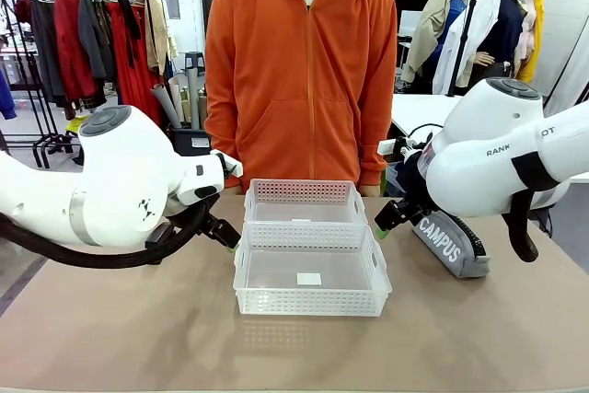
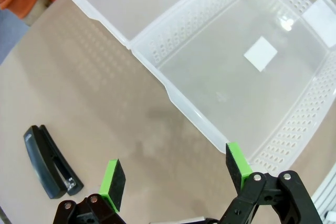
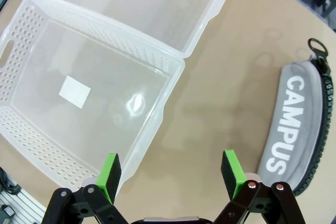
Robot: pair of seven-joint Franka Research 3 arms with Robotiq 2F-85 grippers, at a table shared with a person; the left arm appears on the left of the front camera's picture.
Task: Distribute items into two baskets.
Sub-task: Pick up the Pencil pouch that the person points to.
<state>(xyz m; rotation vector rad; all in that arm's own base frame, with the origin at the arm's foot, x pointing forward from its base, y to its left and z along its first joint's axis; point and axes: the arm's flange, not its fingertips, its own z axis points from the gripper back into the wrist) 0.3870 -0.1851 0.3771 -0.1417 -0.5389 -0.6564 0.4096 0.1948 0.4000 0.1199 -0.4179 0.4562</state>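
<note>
Flanking the two baskets, the near basket (image 1: 308, 303) and the far basket (image 1: 304, 192), which sit long side to long side at the middle of the desk (image 1: 138, 329), both arms hover with nothing held. The left jaws stand apart above bare desk, with the black stapler (image 2: 50, 162) lying closed to one side and the near basket's wall to the other. The right jaws, likewise apart, hang between that basket and the grey pouch (image 1: 444, 244), which lies lettering up on the robot's right. Each item rests outside the baskets on its own arm's side — presumably so that one arm serves one item. Each basket holds only a white label.
</note>
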